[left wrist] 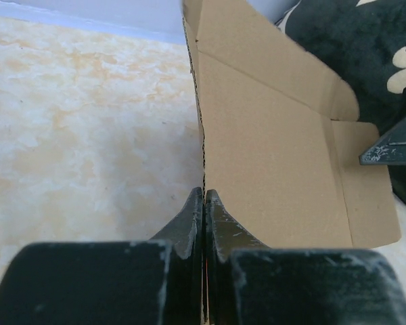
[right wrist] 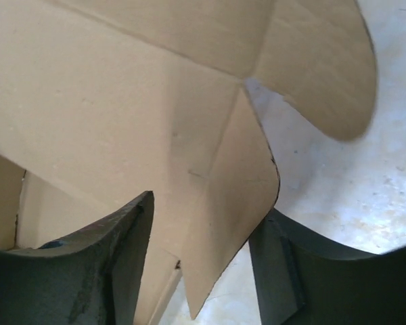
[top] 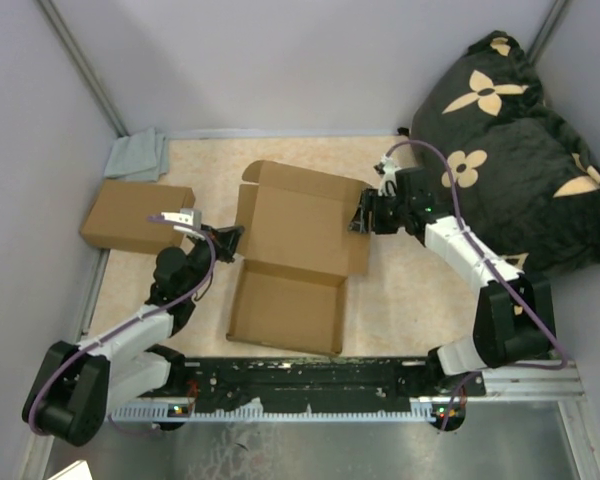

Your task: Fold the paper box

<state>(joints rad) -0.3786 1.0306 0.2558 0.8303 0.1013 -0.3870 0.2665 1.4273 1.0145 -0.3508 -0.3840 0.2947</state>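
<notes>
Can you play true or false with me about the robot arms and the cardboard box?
1. The left end effector is pinched shut on an edge of the paper box. True.
2. The right end effector is far from the box. False: a flap of it sits between the open fingers.
3. A second brown box lies left of the paper box. True.
4. The pillow is plain white. False: it is black with tan flowers.
5. The cloth lies inside the paper box. False: it is in the far left corner.
</notes>
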